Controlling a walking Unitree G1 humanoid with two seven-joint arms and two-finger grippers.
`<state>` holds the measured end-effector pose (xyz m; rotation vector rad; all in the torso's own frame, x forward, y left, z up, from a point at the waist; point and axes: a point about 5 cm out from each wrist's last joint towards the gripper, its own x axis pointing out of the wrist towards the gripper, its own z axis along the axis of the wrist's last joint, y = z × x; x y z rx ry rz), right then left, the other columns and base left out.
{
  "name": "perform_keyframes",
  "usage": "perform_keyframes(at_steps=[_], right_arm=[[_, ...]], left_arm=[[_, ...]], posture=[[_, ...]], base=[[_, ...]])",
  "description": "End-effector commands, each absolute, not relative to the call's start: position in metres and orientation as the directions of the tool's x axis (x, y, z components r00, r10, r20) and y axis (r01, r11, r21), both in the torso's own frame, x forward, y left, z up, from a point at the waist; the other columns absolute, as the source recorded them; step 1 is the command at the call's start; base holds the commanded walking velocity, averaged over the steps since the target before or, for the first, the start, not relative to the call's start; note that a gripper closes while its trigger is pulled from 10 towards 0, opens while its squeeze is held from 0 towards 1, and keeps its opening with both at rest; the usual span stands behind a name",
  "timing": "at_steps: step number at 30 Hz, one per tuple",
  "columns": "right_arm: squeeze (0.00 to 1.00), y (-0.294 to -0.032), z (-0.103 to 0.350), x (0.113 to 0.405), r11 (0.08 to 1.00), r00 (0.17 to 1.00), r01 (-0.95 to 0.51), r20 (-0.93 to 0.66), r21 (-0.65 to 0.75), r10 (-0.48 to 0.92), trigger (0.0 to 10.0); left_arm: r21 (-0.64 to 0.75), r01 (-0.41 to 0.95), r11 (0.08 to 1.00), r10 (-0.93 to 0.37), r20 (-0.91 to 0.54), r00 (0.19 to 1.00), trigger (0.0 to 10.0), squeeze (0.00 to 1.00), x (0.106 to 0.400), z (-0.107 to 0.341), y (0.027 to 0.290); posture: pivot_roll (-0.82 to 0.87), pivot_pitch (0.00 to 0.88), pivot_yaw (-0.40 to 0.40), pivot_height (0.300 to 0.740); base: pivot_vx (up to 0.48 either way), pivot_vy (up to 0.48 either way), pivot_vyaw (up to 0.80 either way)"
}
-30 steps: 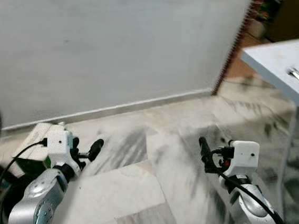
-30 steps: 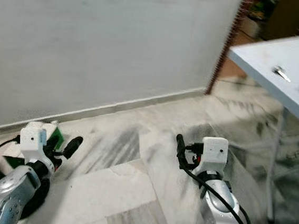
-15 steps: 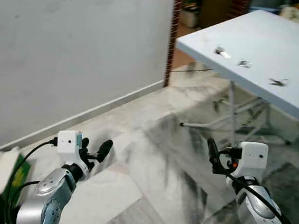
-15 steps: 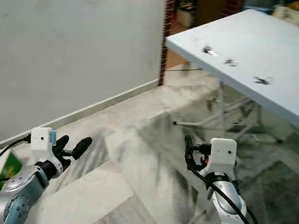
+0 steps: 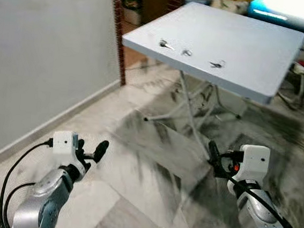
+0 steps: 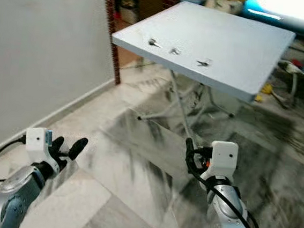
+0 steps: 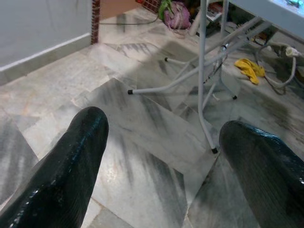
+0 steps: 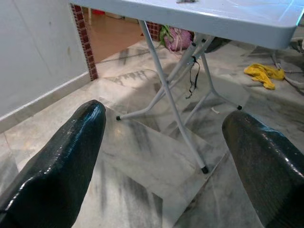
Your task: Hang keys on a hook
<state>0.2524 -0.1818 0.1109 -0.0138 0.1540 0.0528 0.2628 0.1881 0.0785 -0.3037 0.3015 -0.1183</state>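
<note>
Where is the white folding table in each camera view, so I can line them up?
Left eye view: table upper centre-right, beyond both arms.
Right eye view: table upper centre, same slant.
Left wrist view: seen from below, its metal legs in the middle and the top's edge in a corner.
Right wrist view: underside edge of the top above its crossed legs.
Shared landmark: the brick pillar at the wall's end.

Three small metal keys (image 5: pixel 187 52) lie spaced apart on the grey tabletop (image 5: pixel 256 43)

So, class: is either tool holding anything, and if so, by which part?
Nothing is held. The left tool and right tool are both open; the keys lie on the table.
</note>
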Motion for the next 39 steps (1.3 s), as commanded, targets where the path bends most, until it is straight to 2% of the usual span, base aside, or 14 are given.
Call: perform_keyframes(at_steps=[1, 17, 27, 29, 31, 36, 38, 39], right_arm=[[0.0, -0.179, 0.112, 0.254, 0.998, 0.987, -0.068, -0.149, -0.007, 0.066, 10.0], [0.0, -0.177, 0.111, 0.253, 0.997, 0.986, -0.075, -0.151, -0.004, 0.073, 10.0], [0.0, -0.175, 0.113, 0.256, 0.997, 0.986, -0.075, -0.149, 0.008, 0.075, 10.0], [0.0, -0.173, 0.117, 0.259, 0.997, 0.988, -0.07, -0.138, 0.038, 0.075, 10.0], [0.0, -0.167, 0.123, 0.266, 0.989, 0.989, -0.051, -0.134, 0.136, 0.069, 10.0], [0.0, -0.163, 0.124, 0.27, 0.99, 0.989, -0.066, -0.126, 0.127, 0.082, 10.0], [0.0, -0.163, 0.122, 0.269, 0.977, 0.987, -0.032, -0.149, 0.212, 0.064, 10.0], [0.0, -0.163, 0.122, 0.269, 0.977, 0.987, -0.032, -0.149, 0.212, 0.064, 10.0]], left_arm=[[-0.302, 0.031, 0.953, -0.121, -0.286, 0.951, 10.0, 0.0, 0.263, 0.077, 0.196], [-0.302, 0.024, 0.953, -0.116, -0.294, 0.949, 10.0, 0.0, 0.263, 0.076, 0.198], [-0.278, 0.054, 0.959, -0.141, -0.303, 0.943, 10.0, 0.0, 0.262, 0.076, 0.196], [-0.275, 0.055, 0.96, -0.14, -0.302, 0.943, 10.0, 0.0, 0.262, 0.076, 0.196], [-0.272, 0.054, 0.961, -0.138, -0.302, 0.943, 10.0, 0.0, 0.264, 0.076, 0.197], [-0.264, 0.052, 0.963, -0.134, -0.301, 0.944, 10.0, 0.0, 0.265, 0.078, 0.2], [-0.262, 0.049, 0.964, -0.131, -0.307, 0.943, 10.0, 0.0, 0.264, 0.077, 0.201], [-0.262, 0.049, 0.964, -0.131, -0.307, 0.943, 10.0, 0.0, 0.264, 0.077, 0.201]], posture=[[-0.08, 0.082, 0.064, 0.74], [-0.07, 0.08, 0.066, 0.74], [-0.06, 0.077, 0.068, 0.74], [-0.06, 0.077, 0.068, 0.74], [-0.05, 0.072, 0.067, 0.74], [-0.05, 0.071, 0.067, 0.74], [-0.04, 0.072, 0.065, 0.74], [-0.04, 0.072, 0.065, 0.74]], base=[[0.0, 0.0, 0.0], [0.0, 0.436, 0.0], [0.0, 0.0, 0.0], [0.0, 0.0, 0.0], [0.0, 0.0, 0.0], [0.0, 0.0, 0.0], [0.0, 0.0, 0.0], [0.0, 0.0, 0.0]])
